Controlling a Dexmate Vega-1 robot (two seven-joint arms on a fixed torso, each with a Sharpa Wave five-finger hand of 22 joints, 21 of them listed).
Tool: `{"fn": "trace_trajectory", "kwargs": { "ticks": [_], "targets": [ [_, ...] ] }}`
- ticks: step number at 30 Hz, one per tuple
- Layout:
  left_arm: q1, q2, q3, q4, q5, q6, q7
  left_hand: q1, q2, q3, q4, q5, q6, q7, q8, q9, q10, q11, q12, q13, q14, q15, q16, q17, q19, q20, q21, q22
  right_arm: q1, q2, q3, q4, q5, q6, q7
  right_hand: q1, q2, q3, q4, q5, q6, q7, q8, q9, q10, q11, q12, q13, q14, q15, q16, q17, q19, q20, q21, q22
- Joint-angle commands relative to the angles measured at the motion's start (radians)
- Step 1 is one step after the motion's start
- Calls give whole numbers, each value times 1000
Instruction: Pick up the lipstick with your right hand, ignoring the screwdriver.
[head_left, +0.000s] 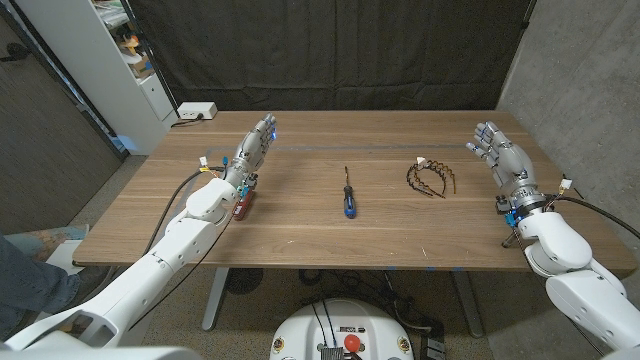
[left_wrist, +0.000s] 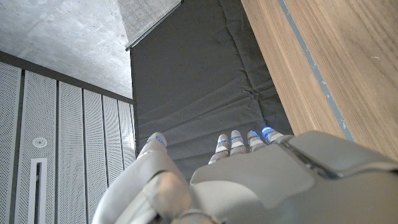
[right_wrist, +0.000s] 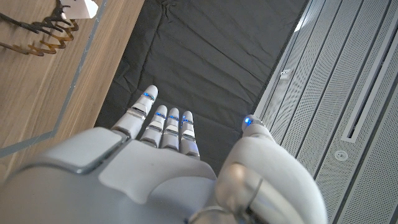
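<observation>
Both hands were holding nothing, left hand (head_left: 255, 146) and right hand (head_left: 497, 151) with fingers spread. Screwdriver (head_left: 347, 194) lay mid-worktop (head_left: 300, 225), dark headbands (head_left: 431, 177) beside it. Couldn't spot any lipstick.

One screwdriver (head_left: 347, 197) with a blue-and-black handle lies on the tabletop (head_left: 300, 230), between the two hands' fingers. One cluster of dark hair combs (head_left: 431, 177) lies nearer the right hand's fingers (head_left: 487, 145). One white power strip (head_left: 196, 111) sits beyond the left hand's fingers (head_left: 262, 133).
</observation>
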Motion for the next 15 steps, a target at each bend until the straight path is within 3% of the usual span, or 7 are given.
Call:
{"fn": "trace_trajectory", "kwargs": {
  "ticks": [1, 15],
  "targets": [
    [14, 11, -7, -25, 2, 5, 15, 6, 2, 1, -7, -3, 4, 2, -3, 4, 4, 1, 0, 1, -3, -1, 2, 3, -35, -4, 4, 6, -22, 8, 17, -9, -3, 1, 7, 10, 3, 2, -8, -4, 3, -3, -2, 0, 13, -1, 3, 0, 8, -1, 5, 1, 10, 3, 5, 5],
    [22, 13, -6, -35, 4, 5, 17, 6, 3, 1, -9, -4, 5, 1, -3, 4, 4, 1, 0, 1, -3, 0, 2, 3, -36, -4, 4, 6, -69, 19, 54, -33, -11, 4, 6, 14, 3, 2, -12, -5, 4, -5, -2, 0, 18, 0, 4, 0, 12, -1, 6, 0, 12, 2, 5, 5]
  ]
}}
